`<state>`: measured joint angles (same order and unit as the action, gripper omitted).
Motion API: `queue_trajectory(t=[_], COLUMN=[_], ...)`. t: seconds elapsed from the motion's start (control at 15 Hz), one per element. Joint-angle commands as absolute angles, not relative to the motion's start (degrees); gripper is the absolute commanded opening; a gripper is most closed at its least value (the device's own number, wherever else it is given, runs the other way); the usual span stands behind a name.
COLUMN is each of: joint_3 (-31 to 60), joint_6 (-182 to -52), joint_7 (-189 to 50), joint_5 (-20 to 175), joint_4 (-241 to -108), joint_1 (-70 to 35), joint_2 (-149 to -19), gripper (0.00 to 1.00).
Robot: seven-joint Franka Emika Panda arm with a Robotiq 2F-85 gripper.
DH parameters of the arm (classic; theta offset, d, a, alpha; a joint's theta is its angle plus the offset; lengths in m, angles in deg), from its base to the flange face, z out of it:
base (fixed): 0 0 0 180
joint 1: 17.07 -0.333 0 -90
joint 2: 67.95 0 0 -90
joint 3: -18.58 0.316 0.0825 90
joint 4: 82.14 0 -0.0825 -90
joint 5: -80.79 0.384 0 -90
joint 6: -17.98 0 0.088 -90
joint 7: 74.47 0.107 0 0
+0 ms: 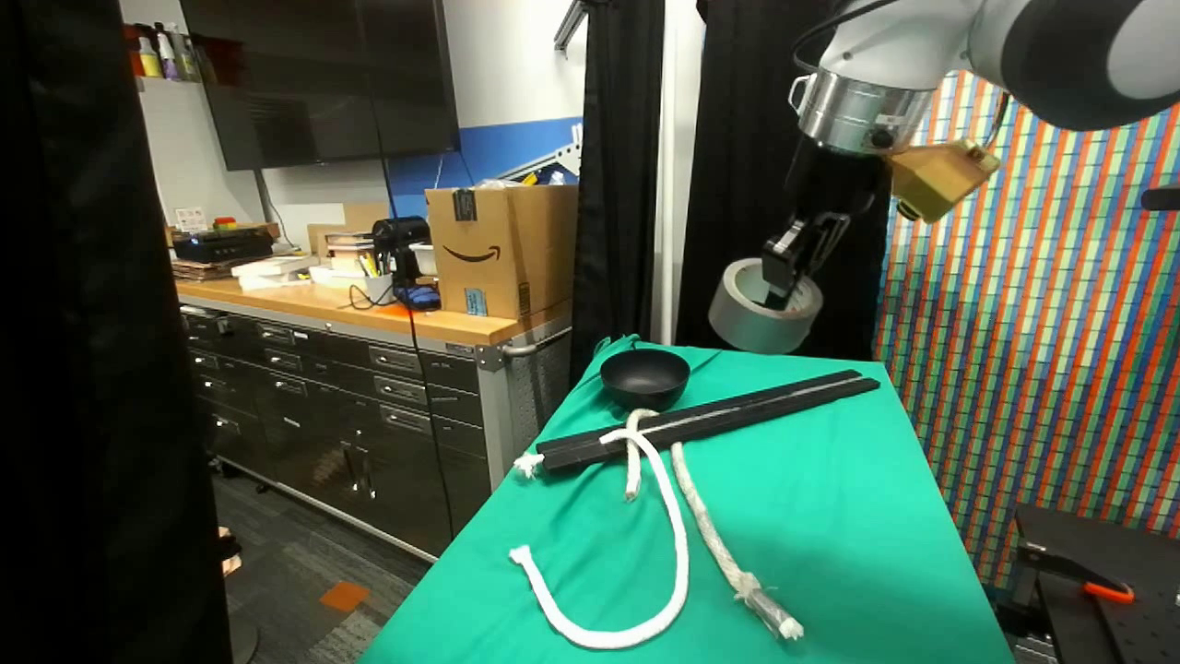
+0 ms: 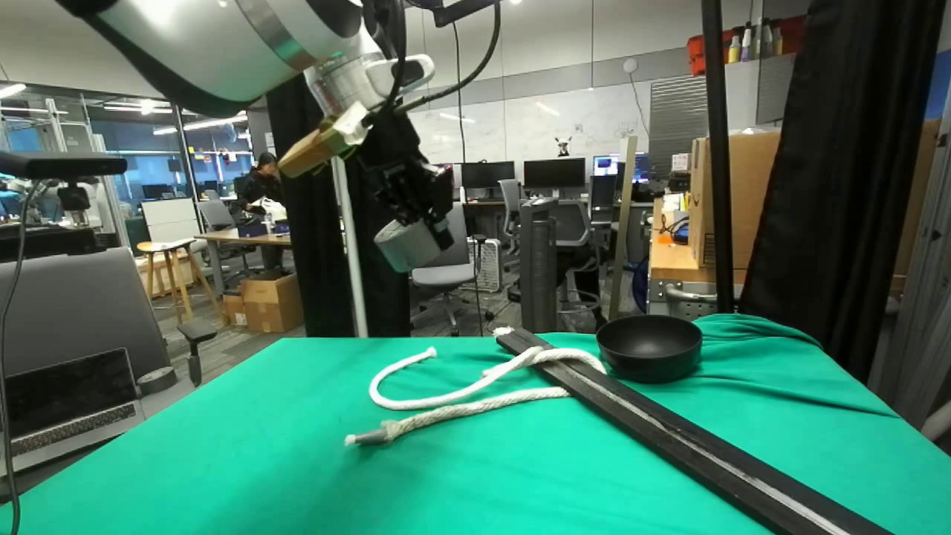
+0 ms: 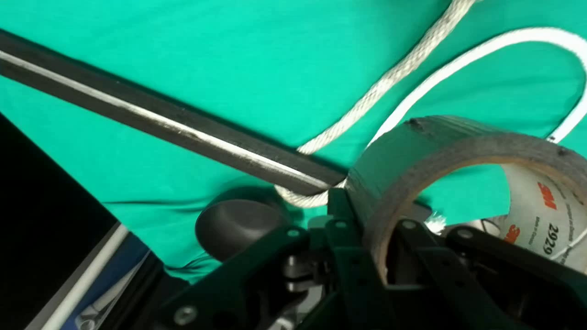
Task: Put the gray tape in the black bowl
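The gray tape (image 1: 761, 325) is a thick ring held in the air, tilted, well above the green table. It also shows in an exterior view (image 2: 406, 247) and in the wrist view (image 3: 394, 158). My gripper (image 1: 780, 277) is shut on the ring's wall, with one finger inside the hollow and one outside, as the wrist view shows (image 3: 369, 224). The black bowl (image 1: 645, 378) stands upright and looks empty at the table's end, also in an exterior view (image 2: 649, 349). In the wrist view the bowl (image 3: 238, 227) lies left of the fingers, partly hidden by them.
A long black rod (image 1: 719, 420) lies beside the bowl, also in an exterior view (image 2: 669, 431). A white rope (image 1: 678, 544) and a beige rope (image 1: 705, 521) lie across the green table (image 1: 830, 516). Black curtains hang behind the table. The cloth is wrinkled near the bowl.
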<state>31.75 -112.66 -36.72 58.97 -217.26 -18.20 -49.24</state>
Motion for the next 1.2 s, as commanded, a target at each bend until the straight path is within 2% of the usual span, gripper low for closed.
queue_trajectory(t=[0.0, 0.53, 1.13], joint_3=[31.8, 26.8, 19.1], joint_6=[-112.2, -108.3, -101.7], joint_7=[-33.3, -24.2, -31.7], joint_5=[54.2, 48.2, 68.2], joint_4=[-208.0, -187.4, -168.1], joint_1=[-14.1, -13.9, -15.7], joint_2=[-55.1, -71.5, -88.2], gripper=[0.12, 0.12, 0.12])
